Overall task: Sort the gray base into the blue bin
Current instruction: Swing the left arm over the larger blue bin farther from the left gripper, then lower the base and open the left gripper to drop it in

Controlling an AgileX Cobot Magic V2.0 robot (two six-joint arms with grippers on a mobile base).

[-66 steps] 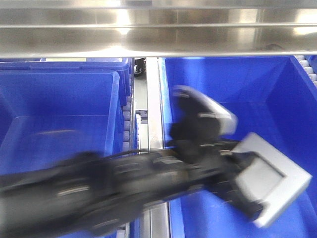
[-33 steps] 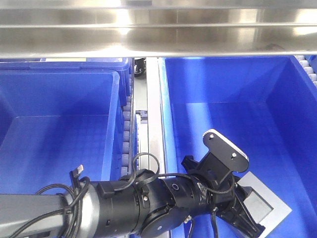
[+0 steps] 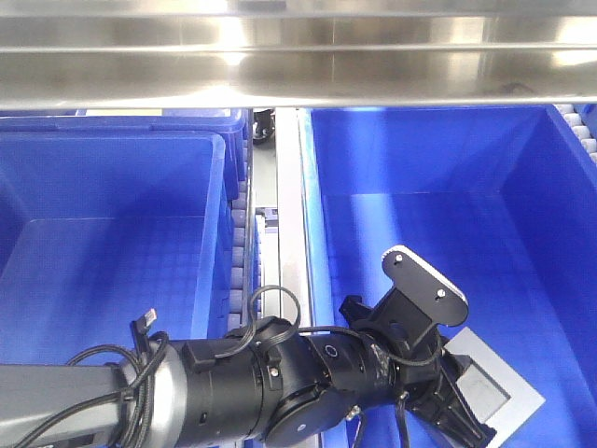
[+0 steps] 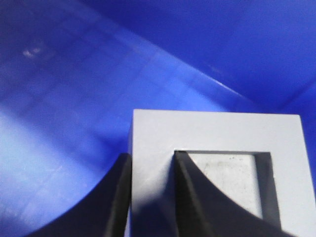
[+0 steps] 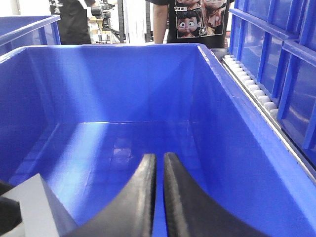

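The gray base (image 3: 499, 397), a pale block with a square recess, hangs low inside the right-hand blue bin (image 3: 420, 149), close to its floor. My left gripper (image 3: 459, 403) reaches across from the left and is shut on the block. In the left wrist view the left gripper (image 4: 152, 157) pinches one wall of the gray base (image 4: 217, 133), one finger in the recess, with the blue bin (image 4: 98, 74) behind. My right gripper (image 5: 159, 158) is shut on nothing inside the blue bin (image 5: 123, 84). A corner of the gray base (image 5: 34, 207) shows at its lower left.
A second blue bin (image 3: 112, 196) stands on the left, beyond a metal rail (image 3: 289, 187) and a roller strip (image 3: 240, 233). A steel shelf bar (image 3: 298, 56) runs overhead. More blue crates (image 5: 276, 49) and a standing person (image 5: 197, 19) lie beyond the bin.
The left arm was swinging fast a second ago with the base held higher and further right. It has settled, and the base sits lower in the bin.
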